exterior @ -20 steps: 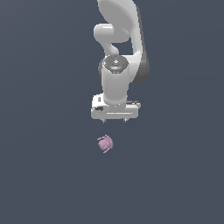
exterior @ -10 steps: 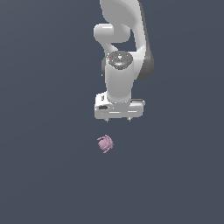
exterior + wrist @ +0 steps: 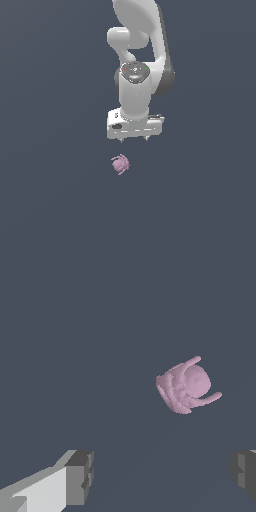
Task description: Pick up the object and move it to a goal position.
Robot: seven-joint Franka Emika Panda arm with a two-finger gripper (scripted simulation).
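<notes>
**Q.** How is your tool held, and why?

**A.** My tool (image 3: 134,139) hangs from the white arm (image 3: 140,55) pointing straight down, its two fingers spread wide with nothing between them. In the wrist view one grey fingertip pad (image 3: 80,477) shows at one edge and the other (image 3: 243,471) at the opposite edge, with bare surface in the gap. I judge this to be the approach stance for a pick: jaws apart so the thing can pass between them, tool vertical so the close comes from both sides.

**Q.** Where is the object relative to the tool?

**A.** In the exterior view the object (image 3: 120,164) sits at about seven o'clock from my tool, near it but clearly apart, with no contact. It rests on the dark grey table (image 3: 50,200). In the wrist view the object (image 3: 186,384) lies away from the line joining the pads, so I judge that the tool needs some sideways correction as well as a descent before closing.

**Q.** How does the object look?

**A.** Pale pink-mauve, roundish and lumpy, far smaller than my tool. The wrist view shows a smooth domed centre, ribbed folds along one flank, and thin curved nubs sticking out. I judge that the uneven outline may let it roll or slip under the pads.

**Q.** And the goal?

**A.** No goal marker shows in either view.
</notes>
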